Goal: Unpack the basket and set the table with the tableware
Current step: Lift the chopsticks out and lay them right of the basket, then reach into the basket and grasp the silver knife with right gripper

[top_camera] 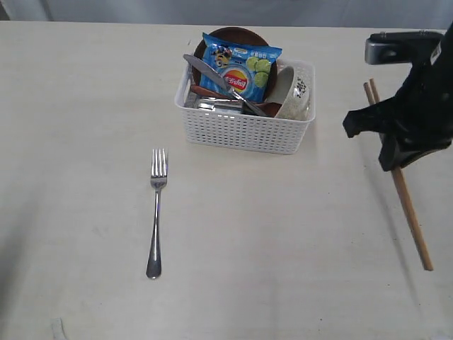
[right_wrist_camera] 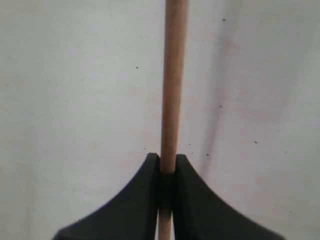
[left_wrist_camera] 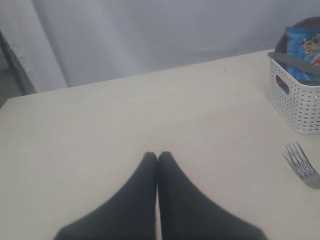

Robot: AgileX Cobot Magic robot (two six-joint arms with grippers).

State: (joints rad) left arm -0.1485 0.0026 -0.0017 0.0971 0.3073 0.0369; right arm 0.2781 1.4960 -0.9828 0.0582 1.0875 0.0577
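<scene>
The white basket [top_camera: 241,131] stands at the back middle of the table [top_camera: 283,234]. In it are a reddish-brown plate [top_camera: 233,34], a pale speckled bowl [top_camera: 294,92], a steel knife [top_camera: 212,71] and a steel cup [top_camera: 216,106]. The fork [top_camera: 156,212] lies on the table left of the basket's front. My right gripper [top_camera: 391,159] is shut on the brown chopsticks [top_camera: 410,212] near the right edge; the right wrist view shows the chopsticks [right_wrist_camera: 172,75] pinched between the jaws of the gripper [right_wrist_camera: 167,157]. My left gripper [left_wrist_camera: 157,155] is shut and empty, left of the fork [left_wrist_camera: 302,165] and the basket [left_wrist_camera: 300,107].
A blue chip bag [top_camera: 237,67] leans on the plate inside the basket, with the knife lying across it. The left arm is outside the exterior view. A grey curtain [left_wrist_camera: 150,35] hangs behind the table's far edge.
</scene>
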